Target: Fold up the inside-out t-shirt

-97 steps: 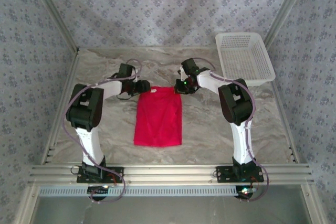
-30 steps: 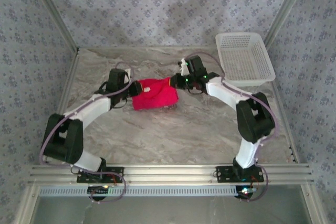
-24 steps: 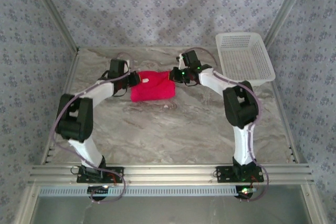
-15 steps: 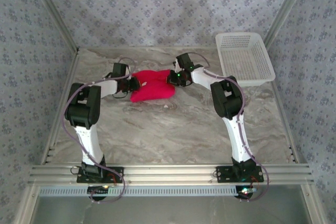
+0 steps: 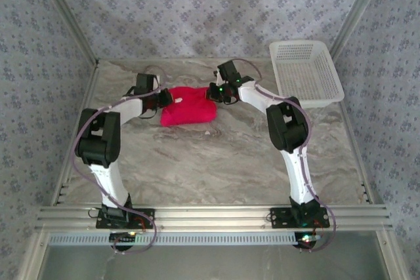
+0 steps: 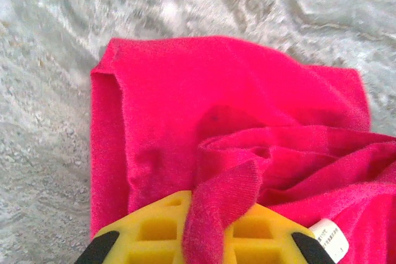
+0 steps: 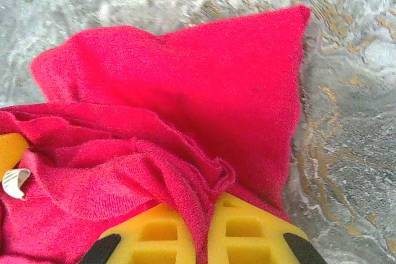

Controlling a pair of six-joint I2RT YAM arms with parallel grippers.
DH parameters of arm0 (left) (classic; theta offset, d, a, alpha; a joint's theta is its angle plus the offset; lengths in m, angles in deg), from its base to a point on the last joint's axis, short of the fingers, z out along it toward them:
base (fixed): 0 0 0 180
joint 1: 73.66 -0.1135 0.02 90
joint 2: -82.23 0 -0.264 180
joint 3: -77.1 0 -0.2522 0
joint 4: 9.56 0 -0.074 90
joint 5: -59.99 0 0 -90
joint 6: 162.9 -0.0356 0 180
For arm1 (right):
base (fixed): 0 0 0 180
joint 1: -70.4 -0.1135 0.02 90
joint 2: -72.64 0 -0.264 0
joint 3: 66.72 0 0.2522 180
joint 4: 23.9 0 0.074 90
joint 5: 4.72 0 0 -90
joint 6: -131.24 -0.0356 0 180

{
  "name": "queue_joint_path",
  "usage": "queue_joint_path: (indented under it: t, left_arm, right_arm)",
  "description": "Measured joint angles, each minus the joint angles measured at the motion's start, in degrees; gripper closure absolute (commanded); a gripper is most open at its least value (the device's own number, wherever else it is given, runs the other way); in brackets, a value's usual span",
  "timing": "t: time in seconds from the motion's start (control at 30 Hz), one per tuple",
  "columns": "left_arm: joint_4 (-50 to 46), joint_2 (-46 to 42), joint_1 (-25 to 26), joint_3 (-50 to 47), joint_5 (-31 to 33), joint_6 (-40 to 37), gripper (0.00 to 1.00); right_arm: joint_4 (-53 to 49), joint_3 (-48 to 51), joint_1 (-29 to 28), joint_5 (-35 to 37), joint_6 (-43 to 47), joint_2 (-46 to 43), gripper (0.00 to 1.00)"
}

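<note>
The bright red inside-out t-shirt point(image 5: 189, 110) lies bunched in a short wide fold at the back middle of the marble table. My left gripper point(image 5: 165, 98) is shut on its left end, red cloth point(image 6: 219, 208) pinched between the yellow fingers point(image 6: 154, 233). A small white tag point(image 6: 329, 240) shows at the right of that view. My right gripper point(image 5: 211, 92) is shut on the shirt's right end, with a ridge of cloth point(image 7: 204, 214) squeezed between its yellow fingers point(image 7: 253, 230). Beyond both grippers the lower layer point(image 7: 216, 85) lies flat on the table.
A white mesh basket point(image 5: 306, 73) stands at the back right corner. Patterned walls close the table on three sides. Bare marble point(image 5: 216, 168) stretches from the shirt to the metal rail point(image 5: 210, 216) at the near edge.
Both grippers have carried the shirt's back edge up and a little farther back, folding a long flat shirt into a short bunch. In the last second they moved together to the back and slightly left.
</note>
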Motion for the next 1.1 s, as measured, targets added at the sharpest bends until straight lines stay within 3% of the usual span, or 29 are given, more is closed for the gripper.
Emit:
queue_joint_path:
  t: [0.27,0.37,0.53,0.7,0.77,0.87,0.97,1.07,1.1]
  left_arm:
    - [0.2,0.5,-0.3,3.1,0.2,-0.8,1.0]
    - [0.1,5.7,-1.8,10.0,-0.3,0.0,1.0]
    - [0.1,21.7,-6.6,25.7,-5.0,4.5,0.99]
    - [-2.0,26.9,-8.6,30.0,-9.2,7.5,0.94]
    - [-3.4,27.0,-8.4,30.9,-9.2,8.0,0.89]
    - [-4.8,27.3,-8.3,31.5,-9.2,8.8,0.72]
    - [-5.7,27.2,-8.3,31.8,-9.2,8.4,0.63]
    - [-6.5,26.3,-8.3,31.8,-8.6,7.2,0.38]
    - [-7.4,25.4,-8.2,31.5,-7.6,7.0,0.36]
  right_arm:
    - [0.5,-3.3,-0.1,0.7,0.1,0.7,0.96]
    - [0.2,-12.0,0.3,1.2,-0.2,6.6,0.97]
    - [-2.3,-33.5,2.2,0.7,-4.4,23.6,0.97]
    - [-2.8,-37.2,3.0,-1.2,-7.5,28.0,0.92]
    - [-3.1,-37.8,2.9,-1.2,-8.0,28.0,0.88]
    - [-3.5,-37.8,3.0,-1.4,-8.4,28.0,0.66]
    - [-3.8,-37.7,3.3,-1.9,-8.7,27.9,0.57]
    - [-3.9,-35.9,3.7,-2.7,-8.3,26.6,0.48]
    - [-4.0,-34.4,3.8,-2.8,-7.9,25.3,0.47]
